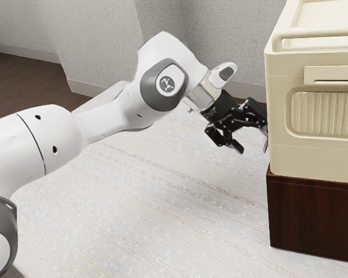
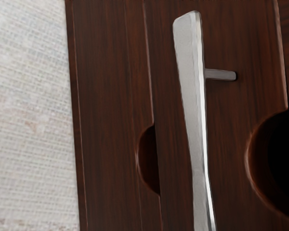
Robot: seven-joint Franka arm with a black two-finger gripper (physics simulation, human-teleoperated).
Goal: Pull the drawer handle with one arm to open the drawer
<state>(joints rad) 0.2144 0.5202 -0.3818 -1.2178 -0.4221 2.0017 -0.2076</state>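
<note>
One silver handle (image 2: pixel 189 77) near the spread pincer (image 1: pixel 253 136)

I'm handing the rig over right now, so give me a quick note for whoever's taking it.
Gripper: open, close to the cabinet front, nothing gripped.
Handle: silver bar standing off the dark wooden drawer front.
Done: arm has reached the handle area; no drawer visibly pulled out.
Left: get the handle between the fingers, grip it, then pull the drawer open.
</note>
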